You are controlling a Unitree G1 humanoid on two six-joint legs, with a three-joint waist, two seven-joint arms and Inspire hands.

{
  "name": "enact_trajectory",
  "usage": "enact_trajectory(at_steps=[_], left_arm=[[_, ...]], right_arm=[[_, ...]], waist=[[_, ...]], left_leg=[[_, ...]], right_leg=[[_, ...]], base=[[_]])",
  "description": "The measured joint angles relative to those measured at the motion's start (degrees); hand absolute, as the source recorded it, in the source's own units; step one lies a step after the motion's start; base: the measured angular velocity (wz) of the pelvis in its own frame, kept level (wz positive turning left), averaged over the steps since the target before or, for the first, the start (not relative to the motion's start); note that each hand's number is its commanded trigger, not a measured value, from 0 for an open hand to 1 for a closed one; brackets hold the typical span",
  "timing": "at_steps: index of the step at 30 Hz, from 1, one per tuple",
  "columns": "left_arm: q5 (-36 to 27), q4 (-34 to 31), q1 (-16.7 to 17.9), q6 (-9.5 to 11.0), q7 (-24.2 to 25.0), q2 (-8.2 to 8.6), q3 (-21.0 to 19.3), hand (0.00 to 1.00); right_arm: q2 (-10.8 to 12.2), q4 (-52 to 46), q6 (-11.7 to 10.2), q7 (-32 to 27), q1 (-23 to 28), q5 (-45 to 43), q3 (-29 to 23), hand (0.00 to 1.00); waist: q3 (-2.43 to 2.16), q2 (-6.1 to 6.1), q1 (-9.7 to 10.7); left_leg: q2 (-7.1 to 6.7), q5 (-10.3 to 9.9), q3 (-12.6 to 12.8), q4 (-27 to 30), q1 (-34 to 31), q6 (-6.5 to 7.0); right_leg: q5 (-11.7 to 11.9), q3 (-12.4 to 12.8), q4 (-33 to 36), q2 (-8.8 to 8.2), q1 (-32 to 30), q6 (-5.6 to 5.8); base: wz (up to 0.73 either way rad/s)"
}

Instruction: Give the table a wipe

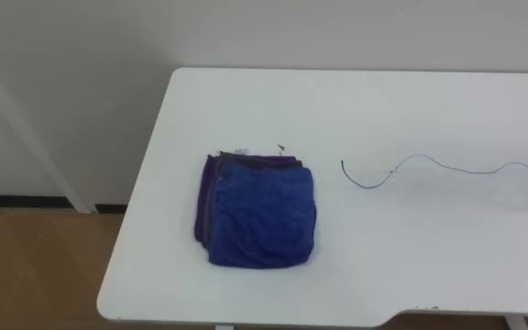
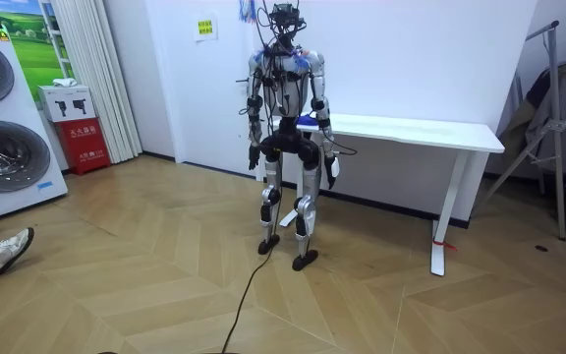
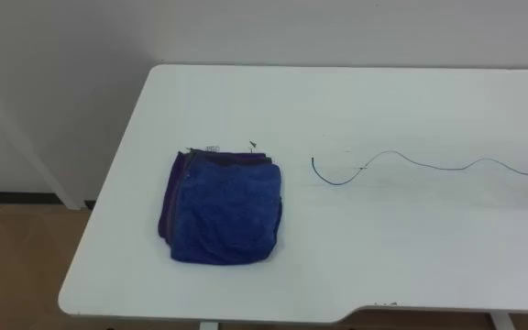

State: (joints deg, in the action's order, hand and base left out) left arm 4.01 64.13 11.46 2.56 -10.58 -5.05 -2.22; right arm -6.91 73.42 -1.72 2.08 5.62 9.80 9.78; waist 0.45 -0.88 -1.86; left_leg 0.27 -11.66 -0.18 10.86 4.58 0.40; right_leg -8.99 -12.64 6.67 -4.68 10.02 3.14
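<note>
On the table, a blue cloth — left hand, right hand: grip indiscernible.

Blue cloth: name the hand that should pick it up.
Left, probably: the blue cloth lies left of centre, near the left end of the table. The left hand and right hand both hang by the robot's sides.
</note>
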Motion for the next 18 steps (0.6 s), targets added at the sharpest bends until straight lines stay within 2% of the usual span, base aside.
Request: enact_trajectory(at_steps=[18], left_arm=[[-0.14,-0.04,-0.2,0.42,-0.02,-0.09,-0.01,0.0]], right_arm=[[-0.02,0.14,0.15,0.65,0.03,3.02,0.22,0.0]], waist=[[-0.04,0.06,-0.22]], left_leg=[[-0.09,-0.02,0.19,0.02,-0.01,0.01]], right_leg=[[-0.37,0.13,-0.06,-0.12,-0.15,0.01]], base=[[0.0]])
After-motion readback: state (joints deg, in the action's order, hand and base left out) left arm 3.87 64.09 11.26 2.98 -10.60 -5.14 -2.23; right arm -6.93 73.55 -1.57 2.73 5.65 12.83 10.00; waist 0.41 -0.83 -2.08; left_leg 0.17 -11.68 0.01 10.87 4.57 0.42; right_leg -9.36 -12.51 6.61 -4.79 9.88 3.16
